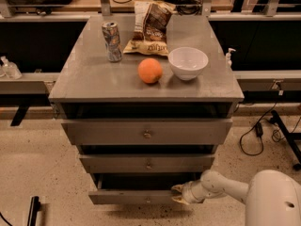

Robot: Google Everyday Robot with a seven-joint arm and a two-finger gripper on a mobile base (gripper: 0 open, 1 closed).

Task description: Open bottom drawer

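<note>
The bottom drawer (127,197) is the lowest, thinnest grey front of the cabinet, with a small round knob (148,200) at its centre. It stands pulled out a little, with a dark gap above its front. My gripper (178,194) reaches in from the lower right on a white arm (221,186) and sits at the right end of the drawer's top edge, its fingertips one above and one below that edge.
The mid drawer (148,164) and the top drawer (146,133) are above it. On the cabinet top lie an orange (150,70), a white bowl (188,62), a can (112,41) and a chip bag (150,27). Cables lie on the floor at right (256,135).
</note>
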